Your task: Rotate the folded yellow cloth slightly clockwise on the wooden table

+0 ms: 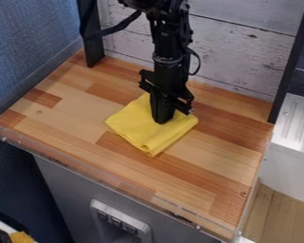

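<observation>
From my end I see my black arm (170, 61) coming in from the top edge of the camera view, slightly right of the middle, and hanging almost straight down. At its lower end the gripper (161, 120) points down over the far half of a yellow cloth (130, 124), hiding part of it. I can't make out from this angle whether the pincer is clenched, released or pinching some of the fabric, nor whether its tip presses on the cloth or sits just above it. The cloth lies folded into a rough square near the middle of the wooden worktop (72, 107), turned so that one corner points towards the camera, with layered folds showing by that near corner. A whitewashed plank wall (243, 57) rises behind the worktop, between a black post (93, 45) at the left and another black upright (290, 61) at the right. To the left I have a textured blue surface (27, 38), and along the near edge of the worktop runs a clear strip (99, 173). Below that is a grey front panel (65, 190) with a silvery plate (145, 231) on it. At the right, beside the worktop, stands a white ridged unit (297, 149).
</observation>
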